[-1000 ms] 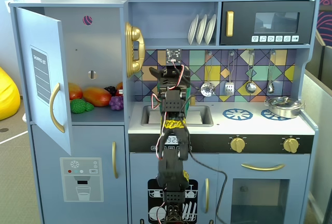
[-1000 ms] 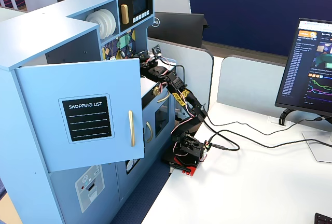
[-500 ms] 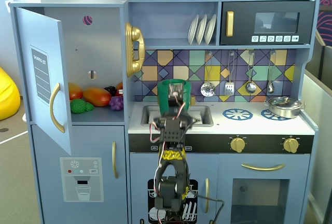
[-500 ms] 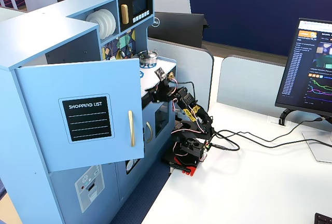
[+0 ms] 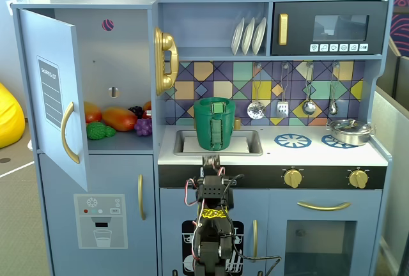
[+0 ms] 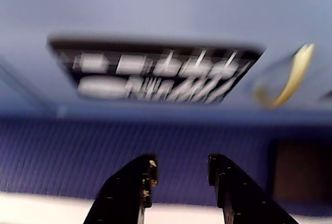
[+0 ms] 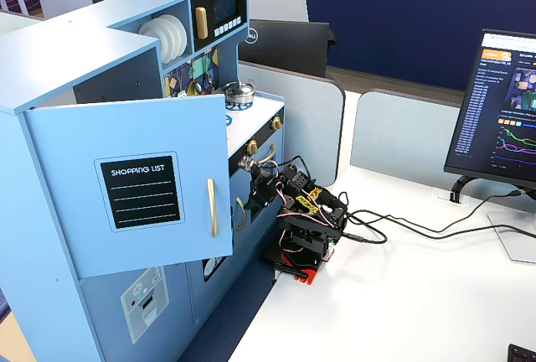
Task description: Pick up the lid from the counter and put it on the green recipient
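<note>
Gripper empty, fingers apart, arm folded low. Green recipient upright in sink, 12 o'clock of arm.

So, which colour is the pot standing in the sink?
Dark green; the pot shows best in the front fixed view.

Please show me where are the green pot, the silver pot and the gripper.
green pot [image 5: 214, 124], a fixed view, on its front wall.
silver pot [image 5: 349, 131], a fixed view, on its side.
gripper [image 6: 179, 175], wrist view, between the fingertips.
</note>
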Controlling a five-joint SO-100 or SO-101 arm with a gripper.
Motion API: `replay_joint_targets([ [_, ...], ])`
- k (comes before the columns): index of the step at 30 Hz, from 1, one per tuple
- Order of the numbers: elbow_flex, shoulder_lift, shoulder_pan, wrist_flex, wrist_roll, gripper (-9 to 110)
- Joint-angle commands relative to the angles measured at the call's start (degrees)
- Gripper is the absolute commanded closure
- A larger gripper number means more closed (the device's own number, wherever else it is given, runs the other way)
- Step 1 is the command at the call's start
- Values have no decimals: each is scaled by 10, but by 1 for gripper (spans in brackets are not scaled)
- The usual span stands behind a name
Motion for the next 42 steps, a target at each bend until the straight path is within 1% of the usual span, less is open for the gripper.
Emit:
replay_joint_targets([
  [1, 51, 2, 4, 0, 2, 101],
  [3, 84, 2, 11, -1, 8, 101],
  [5, 112, 4, 13, 4, 36, 101],
  [9, 138, 15, 4, 54, 95, 101],
  [13, 149, 19, -2, 101, 106, 101],
  [21, 149, 20, -4, 190, 98, 101],
  [23, 149, 20, -3, 195, 128, 101],
  [42, 149, 20, -1, 195, 131, 100],
])
